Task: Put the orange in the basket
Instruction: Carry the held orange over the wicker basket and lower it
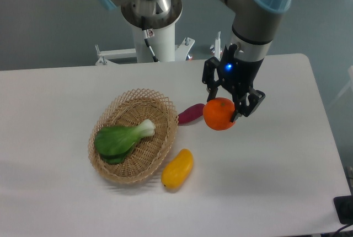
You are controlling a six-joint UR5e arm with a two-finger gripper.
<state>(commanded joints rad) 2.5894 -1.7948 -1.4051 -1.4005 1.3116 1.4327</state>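
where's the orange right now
The orange sits between the pincer fingers, right of the basket and beside the purple vegetable, seemingly above the table.

Between your held orange and the basket lies a purple vegetable, just beside the rim. A bok choy fills the basket's left half; its right half stays mostly free. The yellow fruit sits near the front rim.
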